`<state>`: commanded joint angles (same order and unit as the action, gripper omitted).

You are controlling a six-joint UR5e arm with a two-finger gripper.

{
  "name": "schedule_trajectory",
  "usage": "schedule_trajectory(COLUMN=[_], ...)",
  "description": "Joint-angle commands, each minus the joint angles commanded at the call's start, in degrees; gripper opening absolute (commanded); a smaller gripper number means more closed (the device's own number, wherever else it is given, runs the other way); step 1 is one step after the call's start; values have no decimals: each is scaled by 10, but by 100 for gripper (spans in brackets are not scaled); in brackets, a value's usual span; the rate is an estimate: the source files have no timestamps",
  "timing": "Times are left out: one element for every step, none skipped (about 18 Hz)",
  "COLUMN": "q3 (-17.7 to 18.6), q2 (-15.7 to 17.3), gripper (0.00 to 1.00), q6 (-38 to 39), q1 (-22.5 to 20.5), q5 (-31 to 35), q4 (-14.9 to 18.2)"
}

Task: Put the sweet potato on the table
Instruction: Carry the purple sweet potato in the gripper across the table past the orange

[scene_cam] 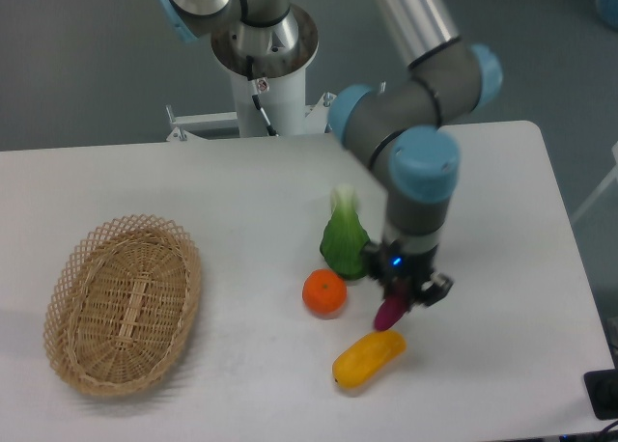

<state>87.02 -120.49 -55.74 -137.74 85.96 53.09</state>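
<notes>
Magenta tip of the sweet potato [390, 314] shows just below the gripper [407, 297], whose fingers are pinched on its upper part; most of the tuber is hidden by the tool. I judge it held over the table [502, 230], near the front right of centre, but I cannot tell how high, or whether its lower end already touches the surface. So the task reads as under way: potato held, release and retreat not yet done. Surroundings: a yellow fruit [369, 358] lies just beside the potato tip in the picture, at about 7 o'clock from it, close enough that the two may touch if it is set down here. An orange [324, 292] sits at 9 o'clock from the gripper, and a green leafy vegetable [345, 239] at about 10 o'clock, near the wrist. A wicker basket [123, 302] sits well apart at the far left. Bare table lies at 3 o'clock; I would favour that side.
</notes>
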Motion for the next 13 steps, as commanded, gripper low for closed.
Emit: schedule_trajectory(q3=[-4,-4,-4,-1,3,10,18,27,38,50,60,71,79], q2=[-7,-12,-18,-20,-20,-19,-19,-19,-19,-16,-13,-11,-7], gripper=[14,14,15,15,16,19,21,24,30,35,37,41,49], q6=[11,19,26,33,36,38,38,38,37,36,35,35,34], q1=[11,22,33,45,55,62,69,73,79,83,86,92,93], q5=[0,0,0,0,-1,-1,-1,-1,-1,-1,-1,-1,-1], q4=[0,0,0,0,0,0,-1,-1,-3,-4,-5,-5,-6])
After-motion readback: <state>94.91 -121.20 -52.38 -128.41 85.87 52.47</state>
